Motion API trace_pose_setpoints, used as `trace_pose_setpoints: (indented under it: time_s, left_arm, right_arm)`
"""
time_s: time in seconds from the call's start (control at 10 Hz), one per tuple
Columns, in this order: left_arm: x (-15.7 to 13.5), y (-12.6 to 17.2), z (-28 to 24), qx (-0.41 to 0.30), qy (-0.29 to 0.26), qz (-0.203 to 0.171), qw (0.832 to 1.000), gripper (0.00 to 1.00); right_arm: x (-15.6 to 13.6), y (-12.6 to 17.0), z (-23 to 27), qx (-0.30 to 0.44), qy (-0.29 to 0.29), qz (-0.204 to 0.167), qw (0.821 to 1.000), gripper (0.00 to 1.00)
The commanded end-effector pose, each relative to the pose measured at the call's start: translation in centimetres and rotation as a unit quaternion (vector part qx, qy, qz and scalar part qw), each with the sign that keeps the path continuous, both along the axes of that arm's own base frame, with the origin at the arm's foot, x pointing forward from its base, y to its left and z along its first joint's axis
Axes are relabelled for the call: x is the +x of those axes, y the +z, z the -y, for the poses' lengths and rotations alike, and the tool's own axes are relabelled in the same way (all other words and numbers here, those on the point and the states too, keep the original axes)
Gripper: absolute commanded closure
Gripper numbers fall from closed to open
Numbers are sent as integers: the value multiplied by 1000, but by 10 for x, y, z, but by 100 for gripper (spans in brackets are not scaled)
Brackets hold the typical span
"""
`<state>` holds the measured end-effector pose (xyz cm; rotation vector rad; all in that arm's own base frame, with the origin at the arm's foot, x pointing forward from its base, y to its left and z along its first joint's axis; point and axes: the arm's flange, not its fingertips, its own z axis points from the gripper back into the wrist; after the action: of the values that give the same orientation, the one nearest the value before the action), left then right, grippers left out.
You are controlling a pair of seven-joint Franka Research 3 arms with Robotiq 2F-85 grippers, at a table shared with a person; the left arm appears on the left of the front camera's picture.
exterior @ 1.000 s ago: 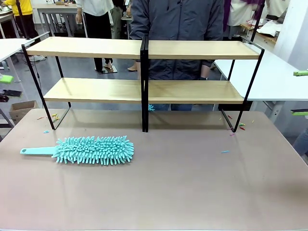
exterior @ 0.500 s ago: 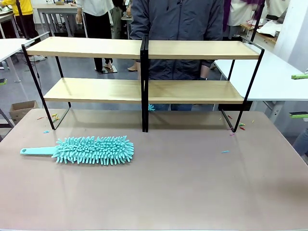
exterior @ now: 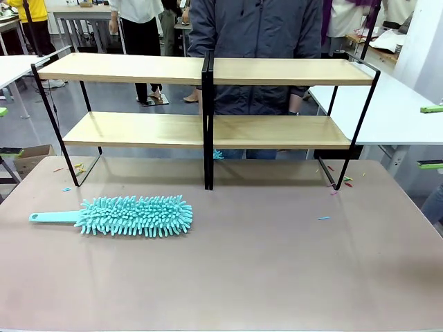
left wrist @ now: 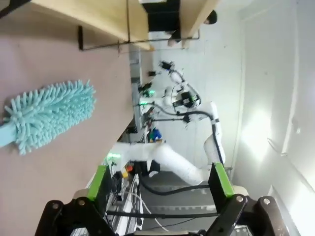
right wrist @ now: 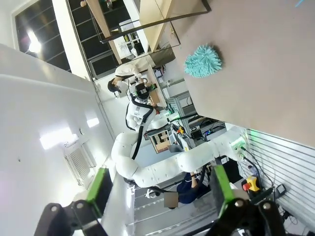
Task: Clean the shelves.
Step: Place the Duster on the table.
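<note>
both jaws stand wide and empty. you find the shelves [exterior: 208, 100] just behind the duster [exterior: 131, 216]; its head looks soft and light, so grasp the stiff flat handle [exterior: 52, 217] instead

Our left gripper [left wrist: 160, 184] hangs with its jaws spread wide, green pads [left wrist: 100, 182] well apart and nothing between them. Our right gripper [right wrist: 160, 189] is likewise wide open and empty, both held off at the table's sides.

The shelves [exterior: 208, 130] had matt light-wood boards in thin black metal framing; the duster [exterior: 135, 216] looked fluffy, its handle plastic.
</note>
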<state>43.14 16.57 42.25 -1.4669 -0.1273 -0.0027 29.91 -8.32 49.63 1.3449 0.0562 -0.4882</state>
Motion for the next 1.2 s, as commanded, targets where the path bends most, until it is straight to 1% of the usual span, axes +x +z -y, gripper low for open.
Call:
trace_pose_setpoints:
  time_s: [0.0, 0.1, 0.2, 1.1]
  left_arm:
    - [1, 17, 10, 10, -25, 6, 1000, 0]
    - [5, 22, 14, -18, -1, 32, 999, 0]
    - [2, 5, 7, 8, -13, 1, 1000, 0]
    - [2, 5, 7, 8, -13, 1, 1000, 0]
  right_arm:
    - [-1, 3, -1, 1, 1, 5, 1000, 0]
    - [-1, 3, -1, 1, 1, 5, 1000, 0]
    - [-1, 3, -1, 1, 1, 5, 1000, 0]
    - [-1, 3, -1, 1, 1, 5, 1000, 0]
